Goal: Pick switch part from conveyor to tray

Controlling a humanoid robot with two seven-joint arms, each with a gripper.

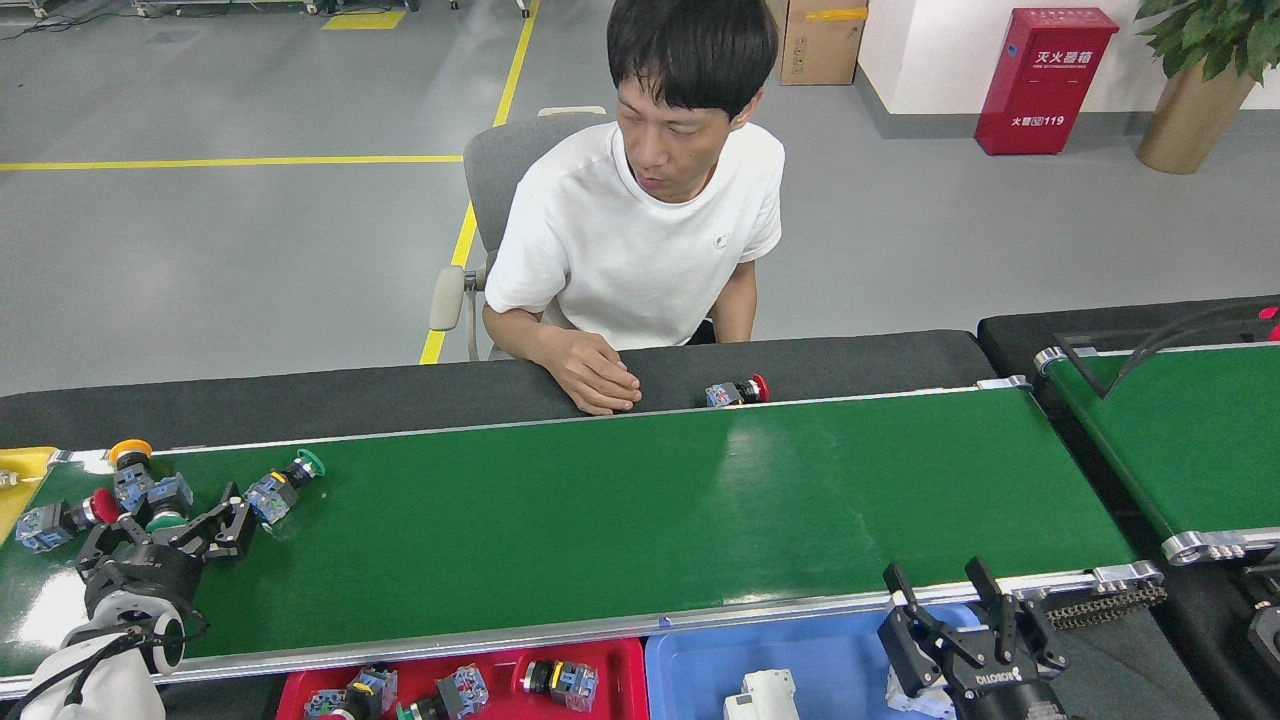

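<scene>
The conveyor [640,510] runs across the head view as a wide green belt with silver rails. Several switch parts lie at its left end: a red-capped one [60,517], an orange-capped one [130,462], a green-capped one [283,485], and a second green-capped one [166,521]. My left gripper [165,528] is open, its fingers on either side of that second green-capped part. My right gripper [935,582] is open and holds nothing; it hovers at the belt's near rail above the blue tray [690,665]. The red tray [620,660] holds several switch parts.
A person sits behind the belt with a hand [600,378] on the black strip, next to another red-capped switch part [736,391]. A second green belt [1190,430] stands at the right. A yellow tray [22,468] is at the far left.
</scene>
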